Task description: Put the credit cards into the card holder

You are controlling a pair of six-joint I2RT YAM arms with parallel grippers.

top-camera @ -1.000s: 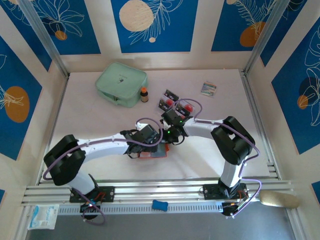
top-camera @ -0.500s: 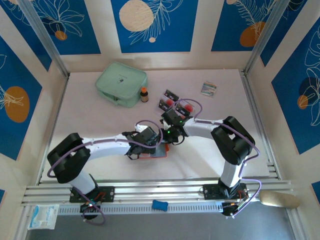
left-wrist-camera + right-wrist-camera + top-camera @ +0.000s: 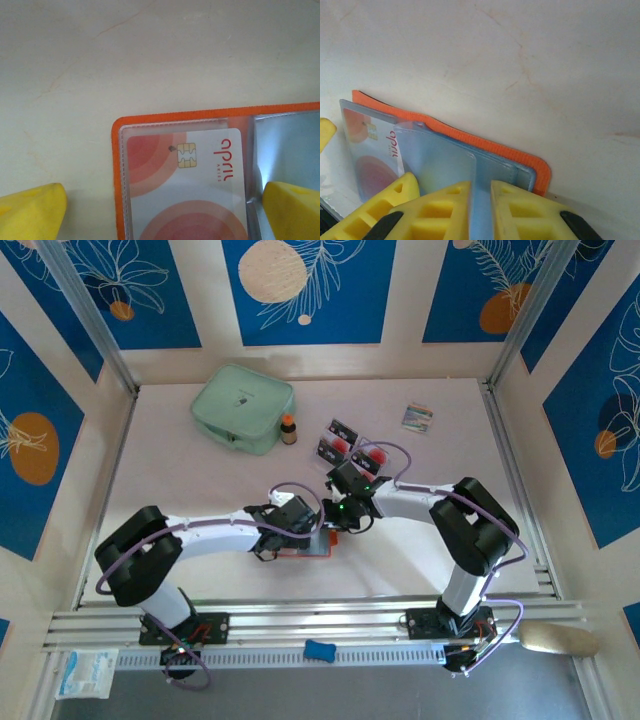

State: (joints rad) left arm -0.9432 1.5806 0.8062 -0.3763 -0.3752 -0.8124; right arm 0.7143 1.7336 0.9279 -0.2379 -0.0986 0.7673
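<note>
The orange-red card holder [image 3: 312,548] lies open on the table between both arms. In the left wrist view, a pale credit card [image 3: 185,190] with red rings and a chip sits inside the clear sleeve of the card holder [image 3: 117,165]. My left gripper [image 3: 160,215] is open, one yellow fingertip on each side of that sleeve. My right gripper [image 3: 481,210] is slightly open and opening over a grey-blue sleeve leaf of the card holder [image 3: 470,137]. Three more credit cards [image 3: 343,430] lie on the table just behind the right gripper [image 3: 337,524]. The left gripper [image 3: 302,536] hovers over the holder.
A mint-green zip pouch [image 3: 242,406] and a small brown bottle [image 3: 288,429] stand at the back left. A small multicoloured packet [image 3: 418,418] lies at the back right. Side walls and rails border the table.
The right arm has shifted slightly right and nearer, uncovering more of the loose cards. The left arm slid a little right over the holder and then held still.
</note>
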